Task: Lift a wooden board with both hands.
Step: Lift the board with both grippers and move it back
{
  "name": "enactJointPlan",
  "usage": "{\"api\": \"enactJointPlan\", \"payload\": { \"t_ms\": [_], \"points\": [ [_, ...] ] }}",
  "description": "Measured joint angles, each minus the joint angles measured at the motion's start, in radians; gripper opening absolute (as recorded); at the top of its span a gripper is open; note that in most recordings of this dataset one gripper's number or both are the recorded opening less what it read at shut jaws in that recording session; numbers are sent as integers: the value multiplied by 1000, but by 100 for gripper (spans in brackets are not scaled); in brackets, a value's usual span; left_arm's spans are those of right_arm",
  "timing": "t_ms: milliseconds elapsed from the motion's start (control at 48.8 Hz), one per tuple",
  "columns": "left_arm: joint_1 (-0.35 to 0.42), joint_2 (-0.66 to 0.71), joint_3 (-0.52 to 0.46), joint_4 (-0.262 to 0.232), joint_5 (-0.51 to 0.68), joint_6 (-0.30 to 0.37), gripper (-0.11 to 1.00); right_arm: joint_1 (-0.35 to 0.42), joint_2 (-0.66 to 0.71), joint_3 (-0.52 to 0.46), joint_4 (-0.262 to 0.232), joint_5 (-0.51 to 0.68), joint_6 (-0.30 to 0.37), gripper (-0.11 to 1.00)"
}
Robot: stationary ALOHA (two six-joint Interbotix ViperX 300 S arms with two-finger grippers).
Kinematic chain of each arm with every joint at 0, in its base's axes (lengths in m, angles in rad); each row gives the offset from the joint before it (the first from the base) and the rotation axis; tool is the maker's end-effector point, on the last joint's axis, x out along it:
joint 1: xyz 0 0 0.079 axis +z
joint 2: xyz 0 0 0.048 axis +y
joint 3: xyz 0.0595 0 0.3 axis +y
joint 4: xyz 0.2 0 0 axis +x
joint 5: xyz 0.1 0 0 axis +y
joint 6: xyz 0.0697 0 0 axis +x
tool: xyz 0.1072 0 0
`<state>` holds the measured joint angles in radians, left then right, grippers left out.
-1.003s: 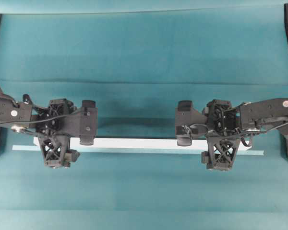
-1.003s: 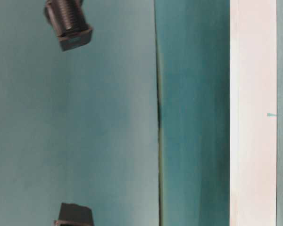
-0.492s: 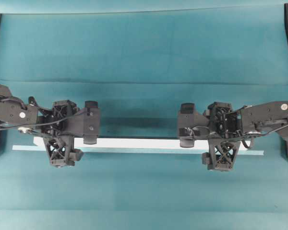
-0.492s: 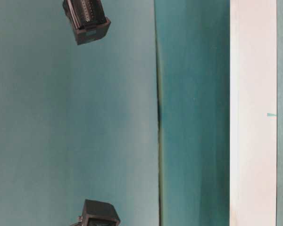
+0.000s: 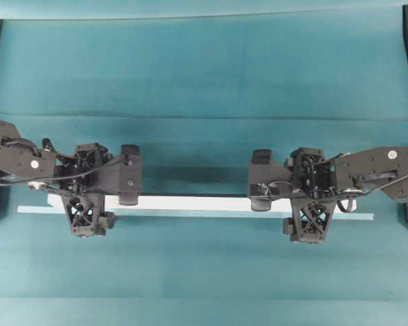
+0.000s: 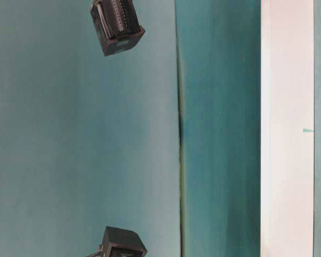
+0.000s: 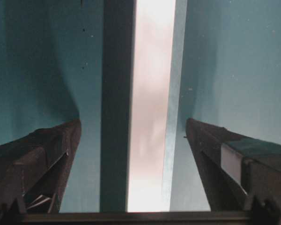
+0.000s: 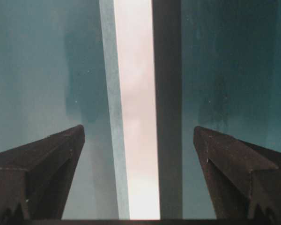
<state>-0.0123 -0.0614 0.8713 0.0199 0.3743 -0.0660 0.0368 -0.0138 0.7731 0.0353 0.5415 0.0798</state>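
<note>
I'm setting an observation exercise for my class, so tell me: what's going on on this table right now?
Two robot arms are lined up over a long wooden board that lies flat on the teal table. The left pincer and the right pincer are both wide open, each with one finger on either side of the board. Neither grips it yet, and the board has not been lifted.

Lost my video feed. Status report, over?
Left gripper open, straddling the wooden board. Right gripper open, same. Board flat on table, not gripped. Nothing in the way.
</note>
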Motion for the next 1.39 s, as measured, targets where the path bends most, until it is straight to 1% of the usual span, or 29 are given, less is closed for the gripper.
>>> {"api": "enactJointPlan", "payload": {
  "t_ms": [102, 164, 246, 307, 369, 410, 635, 901, 1085, 1208, 1393],
  "points": [
    [0, 0, -5, 2, -2, 0, 90, 0, 5, 3, 0, -5, 0, 92],
    [-5, 0, -5, 2, -2, 5, 80, 0, 9, 3, 0, -5, 2, 84],
    [-20, 0, -5, 0, 0, 12, 57, 0, 15, 3, 0, -2, 2, 64],
    [-28, 0, -5, 0, -2, 12, 38, -2, 18, 0, 0, 3, 2, 44],
    [-23, 0, -5, 3, -3, 14, 21, -5, 20, -3, 0, 5, 2, 27],
    [-21, 0, -5, 2, -2, 9, 17, -6, 21, -6, 0, 8, 2, 21],
    [-23, 0, -5, 3, -3, 12, 17, -6, 29, -20, 0, 32, 2, 21],
    [-21, 0, -5, 3, -3, 8, 17, -8, 29, -21, 0, 34, 2, 21],
    [-21, -25, -5, 3, 3, 3, 17, -8, 20, -34, 2, 55, 2, 21],
    [-18, -58, -8, 3, 37, 2, 17, -18, -9, -51, 0, 95, 2, 21],
    [-11, -106, -35, 3, 115, 2, 17, -34, -48, -89, 2, 186, 2, 21]
  ]
}}
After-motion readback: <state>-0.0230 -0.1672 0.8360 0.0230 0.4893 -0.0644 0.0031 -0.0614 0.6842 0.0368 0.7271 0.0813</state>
